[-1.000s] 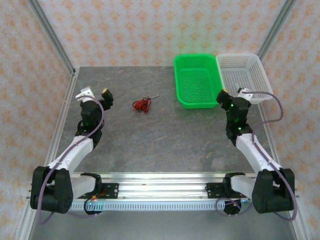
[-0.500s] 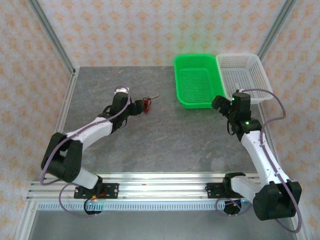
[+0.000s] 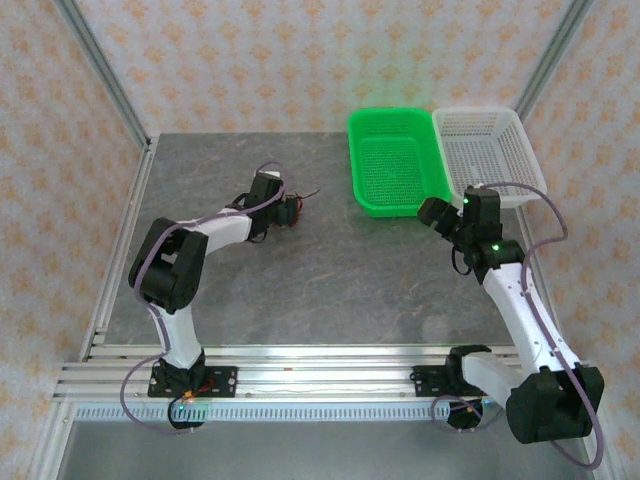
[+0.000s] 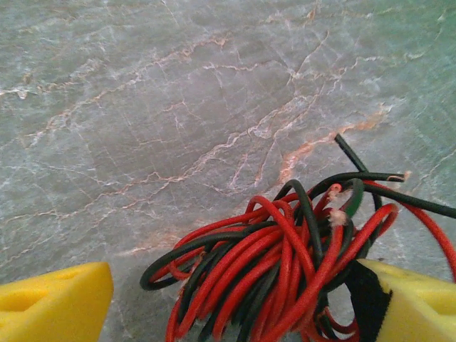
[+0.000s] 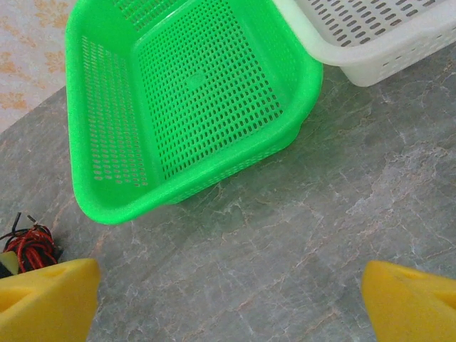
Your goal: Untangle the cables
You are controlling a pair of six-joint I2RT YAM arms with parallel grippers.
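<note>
The cables (image 4: 285, 263) are a small tangle of thin red and black wires lying on the grey stone table, left of the green basket in the top view (image 3: 297, 205). My left gripper (image 4: 235, 308) is open and low over the tangle, its yellow fingers (image 4: 53, 303) on either side. The right-hand finger touches the wires' edge. In the top view the left gripper (image 3: 288, 212) sits at the end of the outstretched left arm. My right gripper (image 5: 228, 303) is open over bare table near the green basket, nothing between its fingers. The cables (image 5: 28, 246) also appear at the far left of the right wrist view.
A green basket (image 3: 390, 165) and a white basket (image 3: 485, 150) stand side by side at the back right, both without contents. Aluminium frame posts and patterned walls close in the table (image 3: 330, 280) at the sides and back.
My left arm has swung from the table's left side across to the cables, and its open gripper now straddles them. The right gripper has shifted slightly left and forward.
</note>
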